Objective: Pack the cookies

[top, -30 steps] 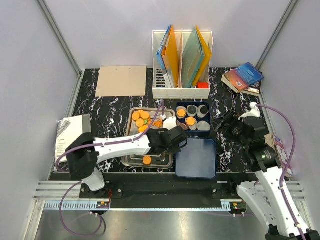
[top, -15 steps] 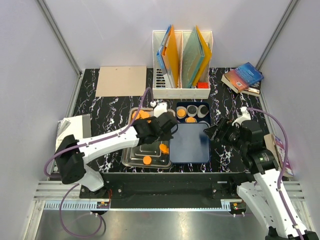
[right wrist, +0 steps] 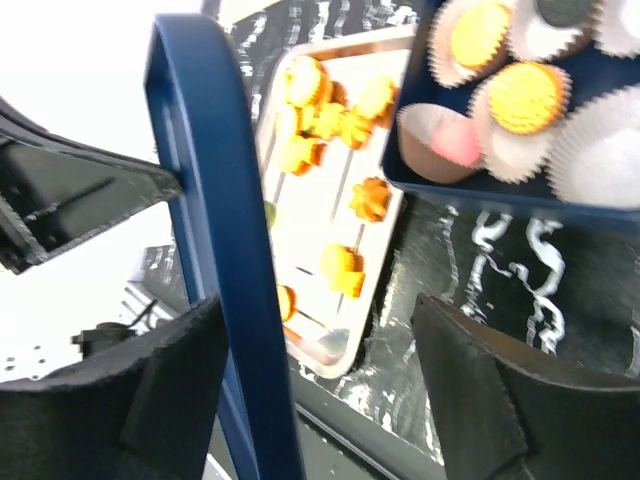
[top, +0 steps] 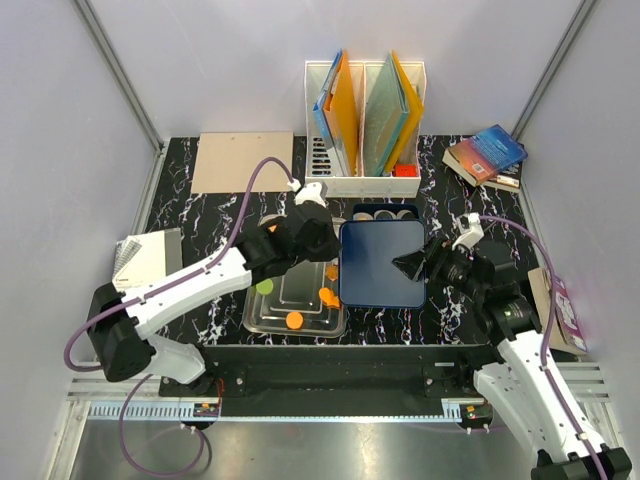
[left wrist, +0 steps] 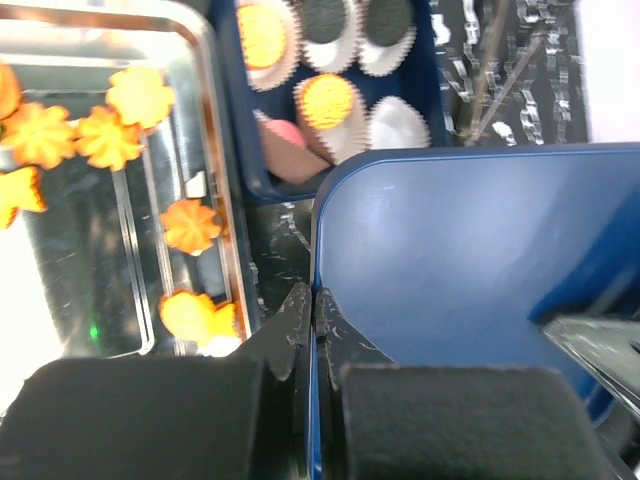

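My left gripper (top: 335,252) is shut on the left rim of a dark blue lid (top: 380,263), which hangs over most of the blue box (top: 385,210). The left wrist view shows both fingers pinching the lid (left wrist: 470,250) at the gripper (left wrist: 315,300). My right gripper (top: 412,265) is open at the lid's right edge. In its own view, the rim (right wrist: 215,250) stands between the wide fingers (right wrist: 320,330), close to the left one. Orange cookies (top: 295,320) and a green one (top: 264,286) lie on the steel tray (top: 262,318). More cookies (left wrist: 328,100) sit in paper cups in the box.
A white file holder (top: 365,130) with folders stands behind the box. Books (top: 485,155) lie at the back right and a cardboard sheet (top: 243,162) at the back left. A notebook (top: 140,262) lies at the table's left edge.
The left arm has carried the lid from the near table edge back over the box. The right gripper has moved left to the lid's right edge, still open.
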`<action>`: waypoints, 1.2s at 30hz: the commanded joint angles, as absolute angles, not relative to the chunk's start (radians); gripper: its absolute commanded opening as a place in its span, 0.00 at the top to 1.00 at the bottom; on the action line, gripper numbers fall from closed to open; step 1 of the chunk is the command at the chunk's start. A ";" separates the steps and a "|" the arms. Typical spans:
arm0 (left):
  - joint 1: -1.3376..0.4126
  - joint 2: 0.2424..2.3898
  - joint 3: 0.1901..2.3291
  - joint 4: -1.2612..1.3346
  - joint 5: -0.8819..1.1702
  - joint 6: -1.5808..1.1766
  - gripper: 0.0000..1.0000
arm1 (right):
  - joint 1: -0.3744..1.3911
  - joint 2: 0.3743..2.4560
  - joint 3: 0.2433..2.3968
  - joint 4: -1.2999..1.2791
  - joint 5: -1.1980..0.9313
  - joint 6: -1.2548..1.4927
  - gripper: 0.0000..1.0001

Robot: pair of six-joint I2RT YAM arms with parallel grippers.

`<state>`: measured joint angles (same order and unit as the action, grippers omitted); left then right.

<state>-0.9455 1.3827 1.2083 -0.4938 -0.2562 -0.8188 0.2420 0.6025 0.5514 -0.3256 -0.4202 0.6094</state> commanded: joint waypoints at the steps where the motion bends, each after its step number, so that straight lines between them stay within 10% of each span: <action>1: -0.940 1.333 1.190 -0.367 -0.172 -0.799 1.00 | 0.247 0.644 0.535 -0.154 -0.506 0.643 0.23; 14: -0.861 1.302 1.158 -0.365 -0.144 -0.782 0.93 | 0.247 0.614 0.522 -0.101 -0.540 0.678 0.82; 17: -0.816 1.292 1.161 -0.374 -0.138 -0.764 0.82 | 0.247 0.603 0.538 -0.118 -0.545 0.675 0.83; 25: -0.654 1.244 1.177 -0.457 -0.156 -0.738 0.06 | 0.247 0.583 0.646 -0.254 -0.485 0.569 0.86; 36: -0.604 1.195 1.126 -0.469 -0.150 -0.798 0.01 | 0.340 0.635 0.879 -0.422 -0.230 0.298 0.91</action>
